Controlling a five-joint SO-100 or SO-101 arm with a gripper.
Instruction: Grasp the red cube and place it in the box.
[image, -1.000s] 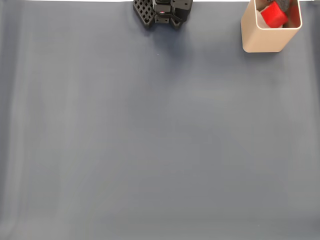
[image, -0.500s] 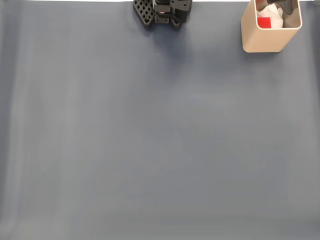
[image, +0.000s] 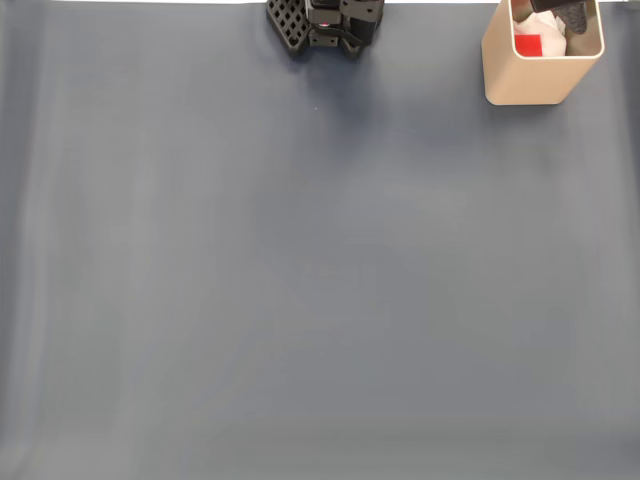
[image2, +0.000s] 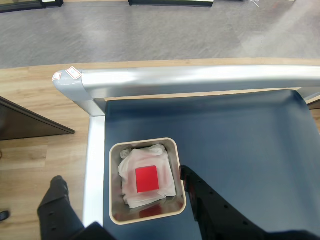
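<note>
The red cube (image2: 147, 178) lies flat on crumpled white paper at the bottom of the beige box (image2: 115, 210), touching nothing else. In the wrist view my gripper (image2: 120, 175) hangs above the box, open, one dark finger on each side of it and nothing between them. The fixed view shows the box (image: 535, 82) at the top right of the blue mat, the cube (image: 528, 45) inside it, and the gripper (image: 560, 10) partly cut off by the top edge above the opening.
A second black gripper shows at the top middle of the blue mat (image: 300, 260). In the wrist view the table's metal edge rail (image2: 200, 80) runs just behind and beside the box, with wooden floor beyond.
One second ago the cube was held tilted in the box's mouth. It has dropped to the bottom and lies flat, and the gripper has lifted slightly.
</note>
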